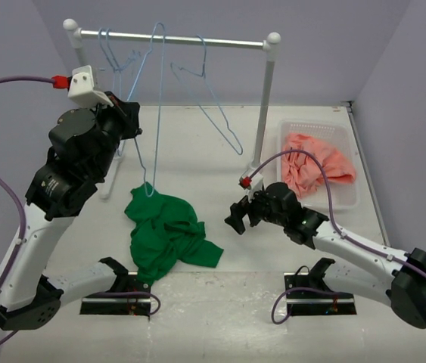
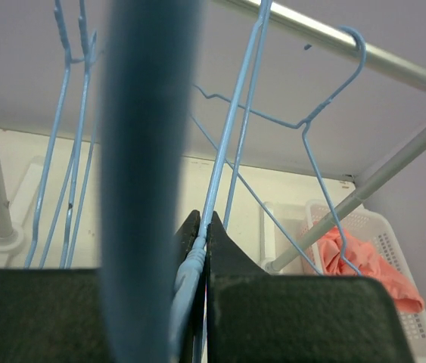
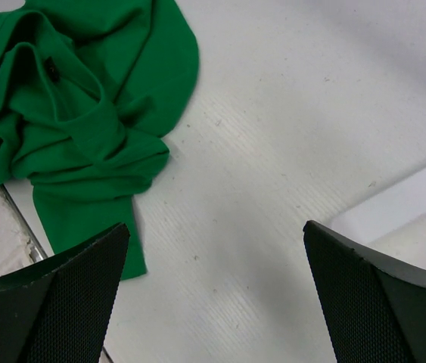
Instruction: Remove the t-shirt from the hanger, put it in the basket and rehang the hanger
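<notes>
The green t-shirt [image 1: 167, 234] lies crumpled on the table; it also shows in the right wrist view [image 3: 69, 98]. The light-blue hanger [image 1: 157, 113] stands on end, its top up at the rail and its lowest corner in the air above the shirt. My left gripper [image 1: 131, 113] is raised and shut on the hanger's wire [image 2: 228, 136], which is pinched between the fingertips [image 2: 224, 242]. My right gripper [image 1: 237, 215] is open and empty low over the table, right of the shirt; its fingertips [image 3: 99, 257] frame bare table.
A white rack with a metal rail [image 1: 197, 41] and right post [image 1: 264, 106] stands at the back, with other blue hangers [image 1: 216, 106] on it. A white basket [image 1: 349, 136] holding pink cloth [image 1: 315, 162] sits at the right.
</notes>
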